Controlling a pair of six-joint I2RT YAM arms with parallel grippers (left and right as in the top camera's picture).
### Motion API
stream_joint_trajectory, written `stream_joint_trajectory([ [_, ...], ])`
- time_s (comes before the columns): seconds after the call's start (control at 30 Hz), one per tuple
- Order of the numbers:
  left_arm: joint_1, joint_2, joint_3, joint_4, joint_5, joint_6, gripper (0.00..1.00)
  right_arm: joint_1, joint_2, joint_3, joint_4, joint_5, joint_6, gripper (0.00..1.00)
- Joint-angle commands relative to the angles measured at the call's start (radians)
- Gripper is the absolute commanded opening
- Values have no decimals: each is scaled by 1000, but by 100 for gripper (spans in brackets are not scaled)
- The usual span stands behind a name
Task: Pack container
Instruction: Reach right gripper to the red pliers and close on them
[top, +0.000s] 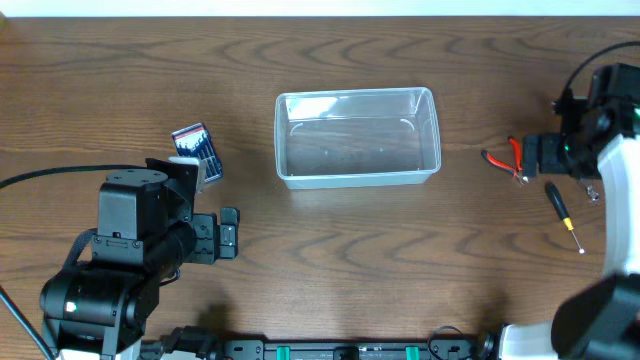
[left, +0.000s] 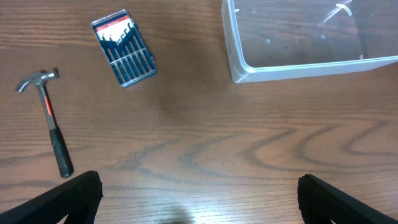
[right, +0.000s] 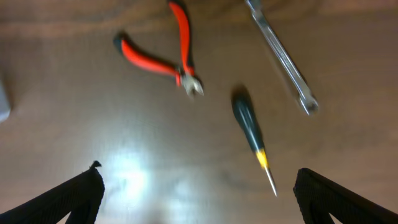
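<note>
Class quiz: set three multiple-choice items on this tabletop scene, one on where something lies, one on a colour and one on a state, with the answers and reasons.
1. Where does the blue drill-bit case lie?
A inside the container
B on the table, apart from the container
C leaning on the container's wall

2. What colour are the handles of the pliers?
A blue
B red
C green

3. What state is the container in?
A empty
B full of tools
C covered by a lid

Answers:
1 B: the overhead view shows bare wood between the case and the container.
2 B: the right wrist view shows red grips.
3 A: its bare floor shows through the open top.
</note>
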Motion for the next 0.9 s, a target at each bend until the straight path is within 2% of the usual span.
stream_joint_trajectory([
  [0.0,3,-2,20,-5,-5,-6,98,-1,89,26,51,-23,-20,99],
  [0.2,3,-2,20,-6,-5,-6,98,-1,249,70,151,-23,17,98],
  [0.4,3,-2,20,-6,-5,-28,98,1,326,83,218,-33,51,98],
  [0.87,3,-2,20,-5,-5,-28,98,6,460,83,235,-45,39,99],
])
